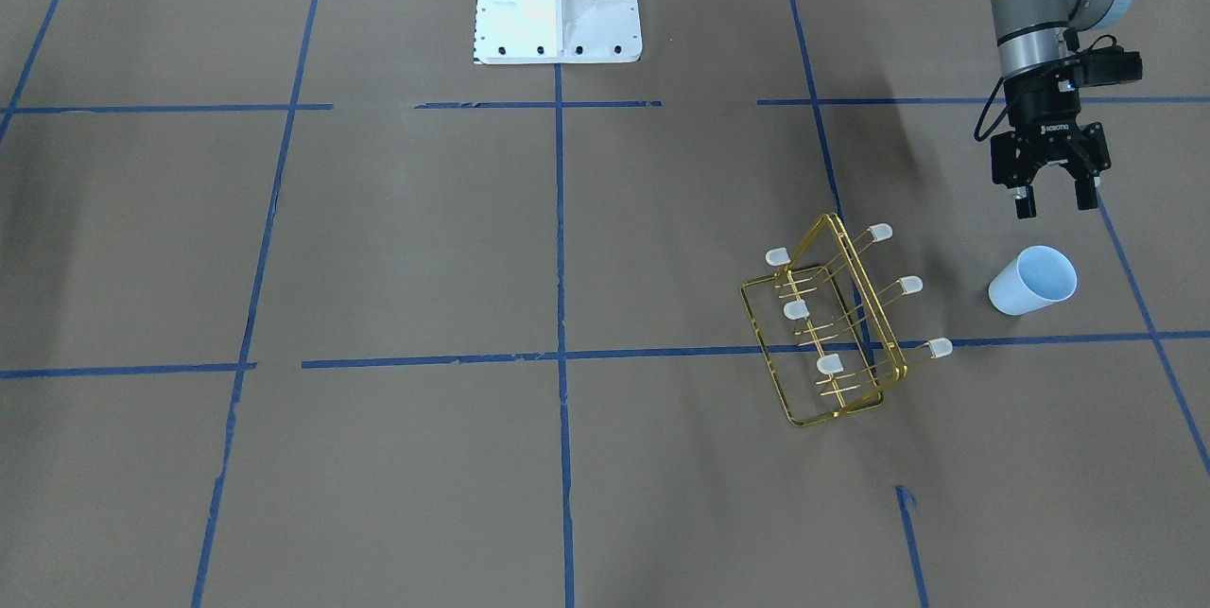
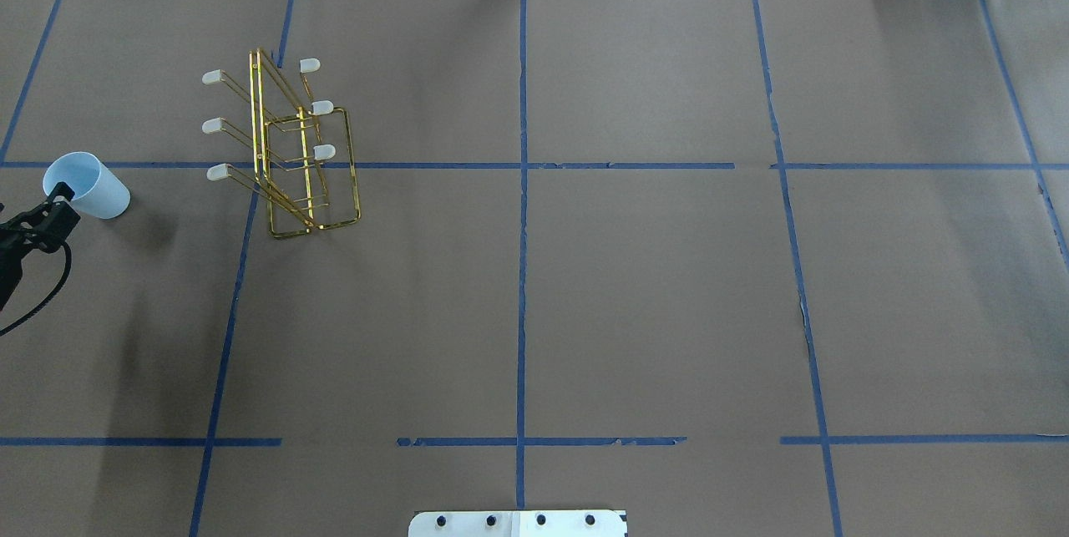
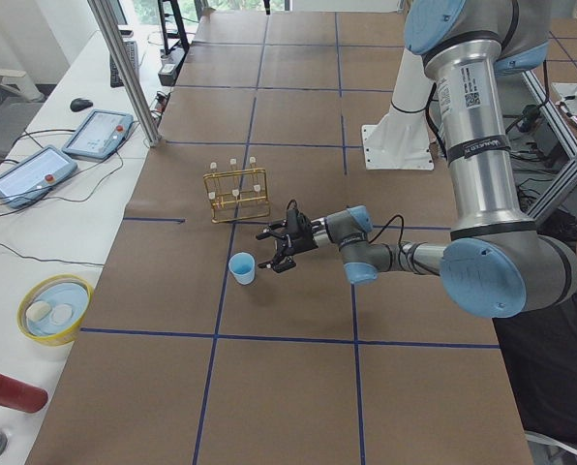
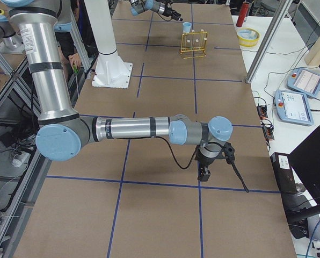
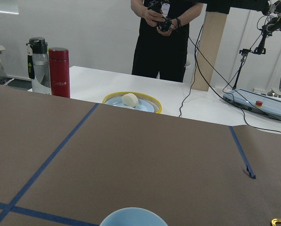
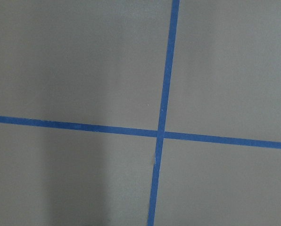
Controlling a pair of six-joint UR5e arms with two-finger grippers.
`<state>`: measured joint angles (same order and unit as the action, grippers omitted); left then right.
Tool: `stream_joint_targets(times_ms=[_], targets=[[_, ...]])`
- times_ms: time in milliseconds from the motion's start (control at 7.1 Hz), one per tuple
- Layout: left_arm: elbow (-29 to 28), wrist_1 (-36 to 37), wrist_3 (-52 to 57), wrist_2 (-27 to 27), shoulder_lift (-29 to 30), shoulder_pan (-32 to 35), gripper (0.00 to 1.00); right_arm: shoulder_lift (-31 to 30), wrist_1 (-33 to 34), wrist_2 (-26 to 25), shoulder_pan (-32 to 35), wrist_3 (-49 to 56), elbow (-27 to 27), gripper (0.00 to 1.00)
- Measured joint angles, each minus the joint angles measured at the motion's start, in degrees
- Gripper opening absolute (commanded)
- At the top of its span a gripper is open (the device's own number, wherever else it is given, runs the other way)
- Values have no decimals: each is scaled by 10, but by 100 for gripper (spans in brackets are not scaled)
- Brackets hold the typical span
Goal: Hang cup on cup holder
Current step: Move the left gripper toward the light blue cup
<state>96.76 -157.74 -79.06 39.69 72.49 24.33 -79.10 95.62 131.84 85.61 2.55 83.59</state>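
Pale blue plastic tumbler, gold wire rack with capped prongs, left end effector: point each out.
Pale blue plastic tumbler (image 1: 1044, 273): exterior front-facing view, inside its open mouth.
Gold wire rack (image 1: 870, 298): exterior front-facing view, on the upright frame wire.
Left end effector (image 1: 1056, 203): exterior front-facing view, midway between its open fingertips.

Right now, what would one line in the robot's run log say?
phase: pre-grasp | left gripper: open, near cup, not gripping | cup: upright on table | cup holder: prongs empty
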Motion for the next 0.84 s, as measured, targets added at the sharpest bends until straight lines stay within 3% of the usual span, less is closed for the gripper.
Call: stream_joint_targets(times_ms=[845], targets=[[-31, 5, 36, -17, 14, -45, 100, 0, 0, 0, 0, 0, 0, 100]])
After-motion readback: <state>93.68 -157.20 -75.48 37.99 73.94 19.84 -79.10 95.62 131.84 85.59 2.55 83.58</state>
